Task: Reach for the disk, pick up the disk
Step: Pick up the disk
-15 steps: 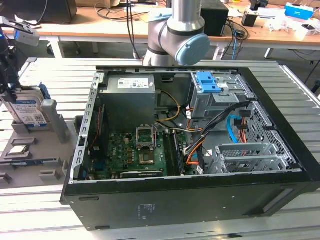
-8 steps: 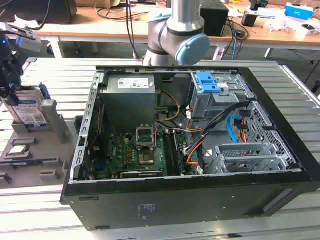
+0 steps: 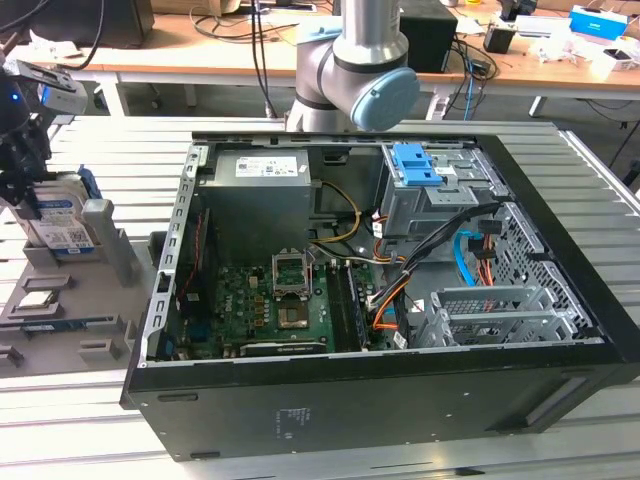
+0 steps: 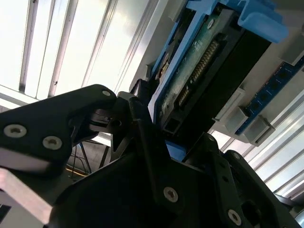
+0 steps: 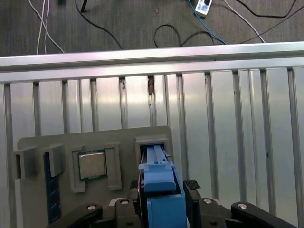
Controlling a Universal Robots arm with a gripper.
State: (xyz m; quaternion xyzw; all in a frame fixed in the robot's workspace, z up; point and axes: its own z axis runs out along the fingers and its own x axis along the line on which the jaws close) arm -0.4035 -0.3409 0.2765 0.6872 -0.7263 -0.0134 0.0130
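**Reach: judged complete.** My black gripper (image 5: 165,189) is at the far left edge of the exterior view. My jaws are set either side of the rectangular dark-metal disk with a bright blue rail frame and a white-and-blue label (image 3: 57,215). Both wrist views show the jaws lying close along its two faces. Whether they bear on it I cannot tell.

**Pick-up: judged not yet done.** The disk stands upright on edge at the left of the exterior view. Its lower end appears seated in a slot of the grey plastic fixture tray (image 3: 100,262).

**Surroundings.**
- A small square silver processor chip (image 5: 92,165) lies in its own tray pocket just beside that slot, apart from my jaws.
- A grey upright post (image 3: 96,215) of the tray stands just beside the disk.
- The open black computer tower case (image 3: 400,420) sits at the centre and right of the exterior view, well apart. Its silver drive cage carries a blue latch plate (image 3: 417,165).

**Obstructions.** In my judgement only the slot walls and the post crowd the disk.
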